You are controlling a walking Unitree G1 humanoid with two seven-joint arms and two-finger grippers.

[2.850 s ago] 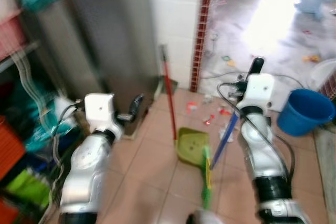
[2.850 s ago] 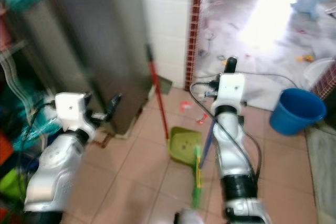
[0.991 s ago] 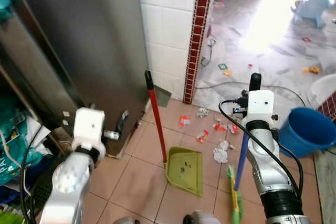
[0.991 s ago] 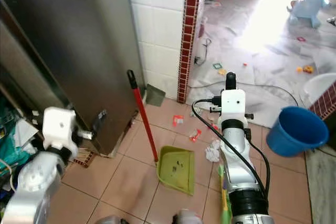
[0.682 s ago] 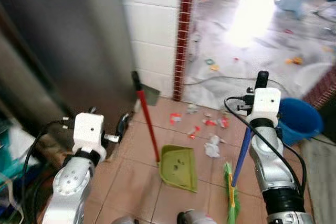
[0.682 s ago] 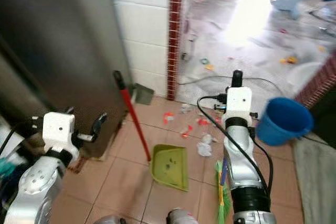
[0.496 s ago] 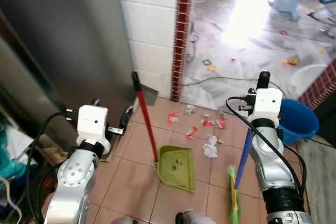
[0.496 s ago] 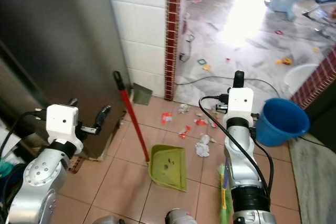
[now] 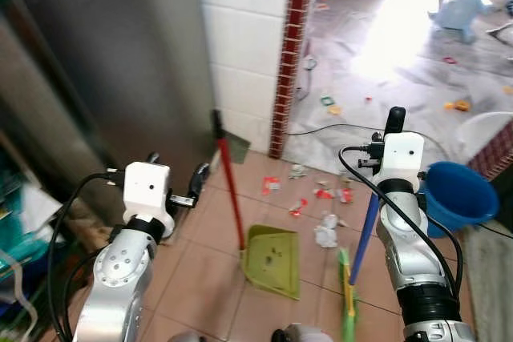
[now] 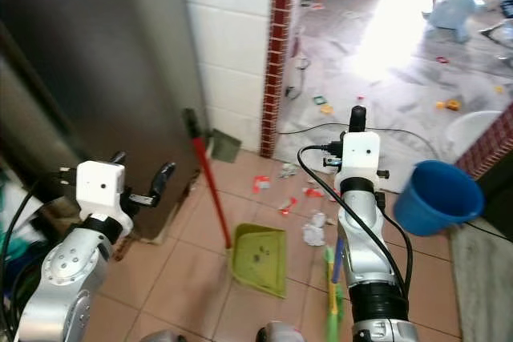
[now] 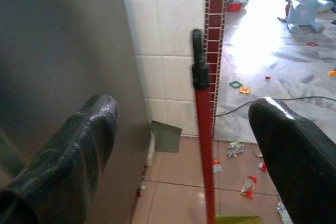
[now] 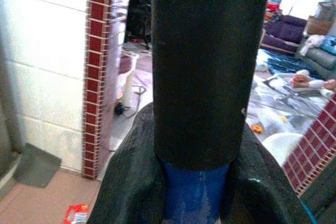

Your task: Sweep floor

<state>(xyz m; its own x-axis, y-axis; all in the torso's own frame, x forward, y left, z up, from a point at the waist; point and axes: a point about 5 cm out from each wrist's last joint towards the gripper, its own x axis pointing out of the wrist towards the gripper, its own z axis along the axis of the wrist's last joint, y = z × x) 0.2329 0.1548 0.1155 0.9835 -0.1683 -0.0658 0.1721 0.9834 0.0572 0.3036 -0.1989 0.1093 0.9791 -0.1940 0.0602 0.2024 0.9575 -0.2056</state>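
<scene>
My right gripper (image 12: 199, 145) jaws clamp the blue broom (image 9: 365, 230). Left gripper (image 11: 184, 145) jaws gape wide, empty, facing the red dustpan handle (image 11: 202, 129). Litter (image 9: 325, 234) at 12 o'clock of dustpan (image 9: 272, 262): sweeping barely started.

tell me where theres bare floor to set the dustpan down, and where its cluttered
Bare tiles lie left of the green dustpan, between its red handle and the steel cabinet, and between the broom and the blue bucket. It is crowded ahead of the dustpan, where the scattered litter lies on the tiles toward the doorway.
</scene>
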